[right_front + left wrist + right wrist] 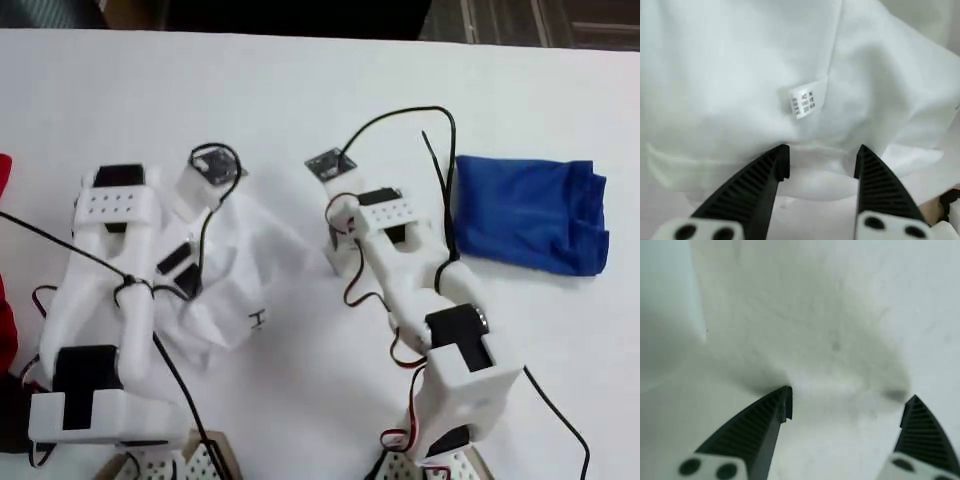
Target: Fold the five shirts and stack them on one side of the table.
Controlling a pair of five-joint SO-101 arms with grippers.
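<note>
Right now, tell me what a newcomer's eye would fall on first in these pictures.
The blue shirt, folded, lies on the white table beside the right arm. A crumpled white shirt lies under the left arm, whose open left gripper hovers over its small sewn-in label. A bit of red cloth shows at the table's edge by the left arm.

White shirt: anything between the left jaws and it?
Nothing visible. In the left wrist view the left jaws stand open with the white shirt directly ahead of them, its label just beyond the tips.
</note>
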